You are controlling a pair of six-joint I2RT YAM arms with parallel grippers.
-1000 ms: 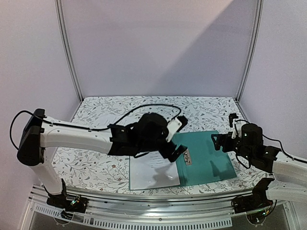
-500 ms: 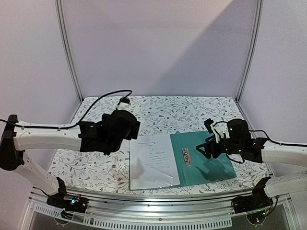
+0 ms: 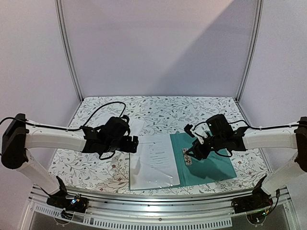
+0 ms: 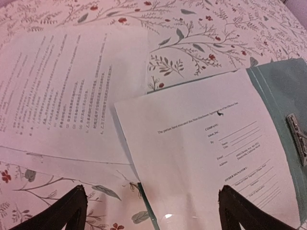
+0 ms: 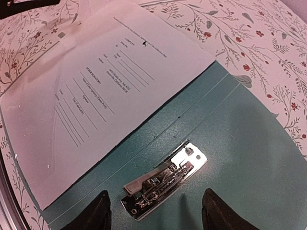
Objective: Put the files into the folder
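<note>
R gripper (image 5: pixel 153 215), spread, is hovering over clip (image 5: pixel 163 179) of folder (image 5: pixel 240 124) by table's (image 3: pixel 96 167) front edge, prob. to open it; L gripper (image 4: pixel 148 211), spread, is hanging by 1 sheet (image 4: pixel 206 158) lying on it.

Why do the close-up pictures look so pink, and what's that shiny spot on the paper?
Left wrist view: a pink cast over everything, and a small white glare spot near the bottom edge of the printed sheet. Right wrist view: pinkish too, with the metal clip glinting on the folder. Top view: cooler light, a big slanted shadow across the back wall.
</note>
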